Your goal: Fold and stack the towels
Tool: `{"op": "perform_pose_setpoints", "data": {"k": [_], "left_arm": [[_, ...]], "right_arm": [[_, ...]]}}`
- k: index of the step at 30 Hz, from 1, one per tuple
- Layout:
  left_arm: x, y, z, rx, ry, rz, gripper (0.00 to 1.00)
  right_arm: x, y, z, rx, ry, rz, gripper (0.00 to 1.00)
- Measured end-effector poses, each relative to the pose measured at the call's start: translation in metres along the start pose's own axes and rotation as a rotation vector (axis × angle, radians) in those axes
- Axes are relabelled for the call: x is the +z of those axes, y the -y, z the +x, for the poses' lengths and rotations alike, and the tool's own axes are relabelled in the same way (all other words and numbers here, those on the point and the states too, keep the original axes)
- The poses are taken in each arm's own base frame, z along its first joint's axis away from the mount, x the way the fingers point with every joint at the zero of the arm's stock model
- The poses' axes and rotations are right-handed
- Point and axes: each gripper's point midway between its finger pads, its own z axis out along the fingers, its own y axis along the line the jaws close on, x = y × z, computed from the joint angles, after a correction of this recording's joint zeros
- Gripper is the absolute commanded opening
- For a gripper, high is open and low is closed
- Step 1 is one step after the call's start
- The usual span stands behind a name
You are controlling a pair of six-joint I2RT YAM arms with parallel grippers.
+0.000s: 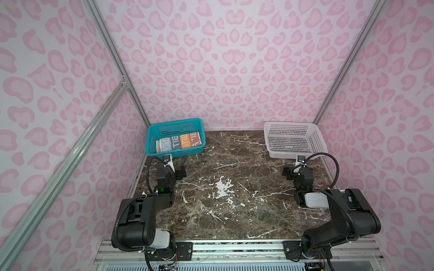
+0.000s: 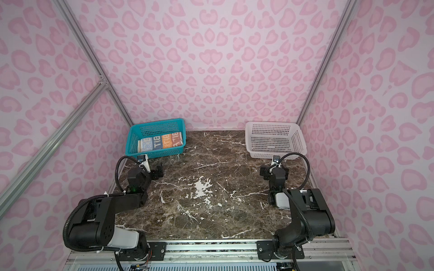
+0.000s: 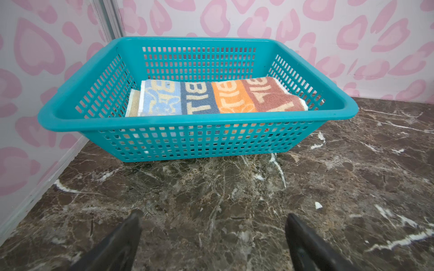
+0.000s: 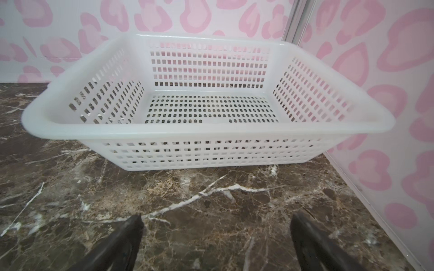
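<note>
- Two pincers are in view, one on each arm. The left pincer (image 3: 213,215) has its two dark fingers (image 3: 124,237) spread wide, with only bare tabletop (image 3: 211,187) between them; it holds nothing.
- The right pincer (image 4: 217,217) stands the same way: jaws wide apart, nothing gripped, brown marble showing in the gap.
- In both top views each pincer hangs over the tabletop on the near side of a basket and apart from it, the left one by the left edge and the right one by the right edge.
- Two mesh baskets stand on the tabletop. The teal basket (image 3: 187,122) is in the far left corner and the white basket (image 4: 187,132) in the far right corner, well apart from each other.
- One lettered towel (image 3: 211,98) lies folded flat inside the teal basket. It shows four colour blocks side by side: pale blue, dark blue, orange and brown, each with cream letters.
- A beige edge (image 3: 132,103) pokes out under the towel's left end. Patches of colour also show through the near mesh, but how many cloths lie beneath cannot be told.
- The white basket holds nothing; its holed floor is fully visible.
- The two black arms, left arm (image 1: 141,223) and right arm (image 1: 347,215), reach from a rail at the near edge.
- Pink-patterned walls (image 1: 223,58) close the left, far and right sides.
</note>
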Motion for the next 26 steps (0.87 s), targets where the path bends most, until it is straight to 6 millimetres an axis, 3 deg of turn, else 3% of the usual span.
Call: {"op": "perform_pose_setpoints", "data": {"k": [26], "left_arm": [[0.0003,-0.0002,-0.0003,0.000,0.000,-0.002,0.97]], "right_arm": [[-0.0002,-0.0008,0.0014,-0.001,-0.008,-0.006,1.00]]}}
